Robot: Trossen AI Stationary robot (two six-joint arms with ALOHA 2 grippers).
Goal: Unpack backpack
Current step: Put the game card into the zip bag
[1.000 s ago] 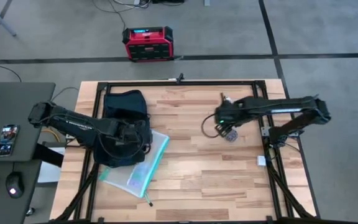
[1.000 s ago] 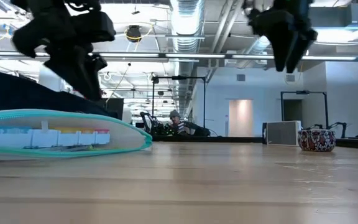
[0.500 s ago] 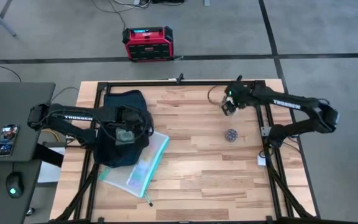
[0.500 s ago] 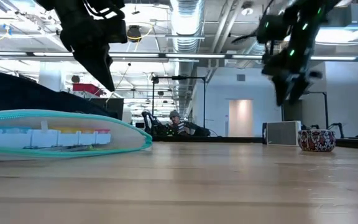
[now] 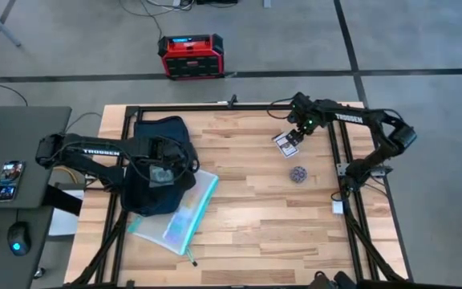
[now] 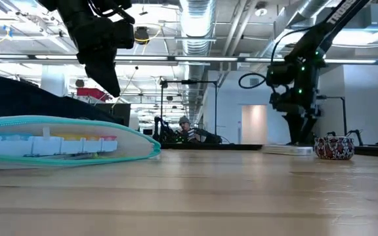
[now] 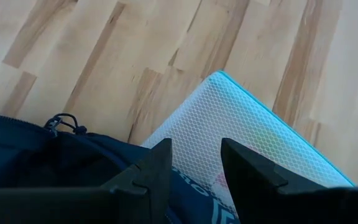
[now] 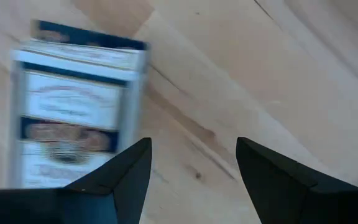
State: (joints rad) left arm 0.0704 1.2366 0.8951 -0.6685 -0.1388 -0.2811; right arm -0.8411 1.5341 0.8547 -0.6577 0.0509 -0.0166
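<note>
backpack (image 5: 157,164) partly under left gripper (image 5: 164,174)

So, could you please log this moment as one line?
left gripper: open above backpack | right gripper: open above card box | mesh pouch: out

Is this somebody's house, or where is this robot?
Probably a lab or workshop in a big open office, not a house. Bare pipes and ducts run overhead, a desk with a mouse stands alongside, and the wooden table has a metal frame.

Two dark jointed arms with white TROSSEN lettering and looping cables.
</note>
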